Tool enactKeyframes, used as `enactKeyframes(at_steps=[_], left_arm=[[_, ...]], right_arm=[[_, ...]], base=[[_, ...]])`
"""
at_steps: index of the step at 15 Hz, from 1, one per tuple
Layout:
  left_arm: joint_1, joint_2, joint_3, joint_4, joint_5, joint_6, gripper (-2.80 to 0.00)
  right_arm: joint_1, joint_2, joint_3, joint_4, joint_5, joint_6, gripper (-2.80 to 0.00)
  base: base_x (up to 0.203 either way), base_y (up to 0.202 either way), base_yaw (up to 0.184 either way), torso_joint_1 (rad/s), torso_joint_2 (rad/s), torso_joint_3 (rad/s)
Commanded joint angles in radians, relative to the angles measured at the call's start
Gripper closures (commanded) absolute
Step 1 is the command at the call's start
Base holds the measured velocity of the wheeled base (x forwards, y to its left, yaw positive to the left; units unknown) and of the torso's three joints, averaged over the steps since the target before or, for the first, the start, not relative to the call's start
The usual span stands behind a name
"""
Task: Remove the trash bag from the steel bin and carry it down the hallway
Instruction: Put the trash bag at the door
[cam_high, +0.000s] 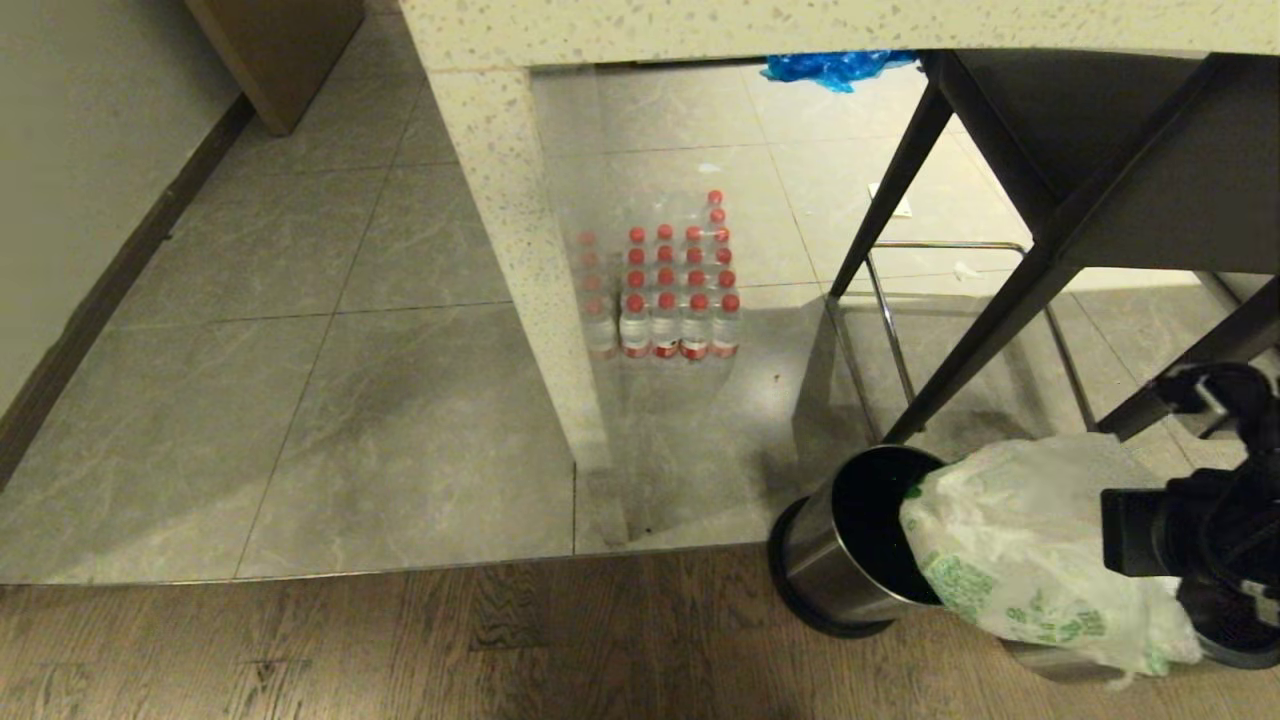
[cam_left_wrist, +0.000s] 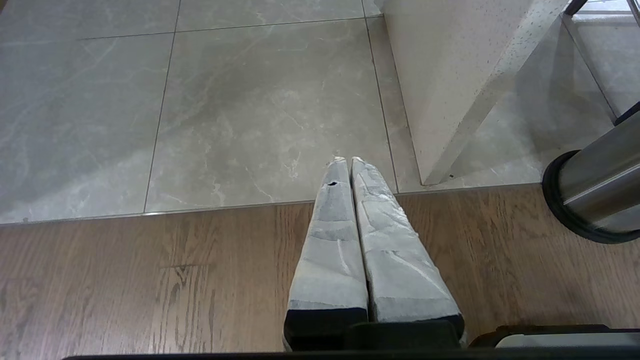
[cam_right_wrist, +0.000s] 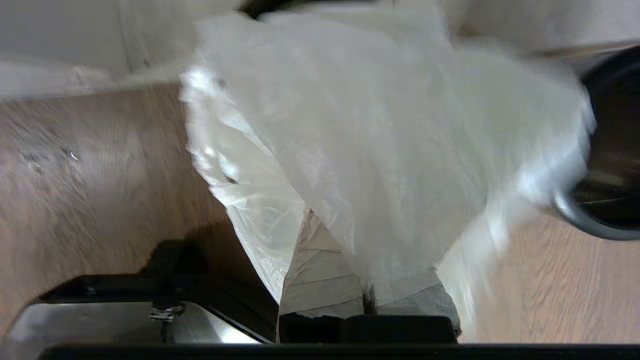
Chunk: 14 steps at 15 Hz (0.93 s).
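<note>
Plastic bunched between the pinched-together fingers of the right gripper (cam_right_wrist: 367, 295): the trash bag (cam_high: 1020, 545) hung clear of the steel bin (cam_high: 850, 545), just beside its tilted rim at the near right. Left gripper (cam_left_wrist: 350, 165) stayed out of it, fingers pressed together over the wooden floor (cam_high: 400, 640).

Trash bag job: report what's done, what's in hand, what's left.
Done: the trash bag is out of the tilted steel bin, whose inside looks dark and empty. In hand: the right gripper has its jaws shut on the bag. Left: the carry down the hallway; the left gripper hangs shut, holding nothing.
</note>
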Motion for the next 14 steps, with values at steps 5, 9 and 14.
enactKeyframes(at_steps=[5, 9, 14], left_arm=[[0.000, 0.002, 0.001, 0.000, 0.000, -0.001, 0.00], [0.000, 0.001, 0.002, 0.000, 0.000, -0.001, 0.00], [0.000, 0.001, 0.002, 0.000, 0.000, -0.001, 0.00]], right_arm=[[-0.098, -0.385, 0.031, 0.073, 0.009, -0.023, 0.00], [-0.161, -0.654, 0.175, 0.101, 0.138, -0.051, 0.00], [-0.230, -0.977, 0.299, 0.332, 0.208, -0.051, 0.00]], base=[[0.000, 0.000, 0.000, 0.000, 0.00, 0.000], [0.000, 0.000, 0.000, 0.000, 0.00, 0.000], [0.000, 0.000, 0.000, 0.000, 0.00, 0.000]])
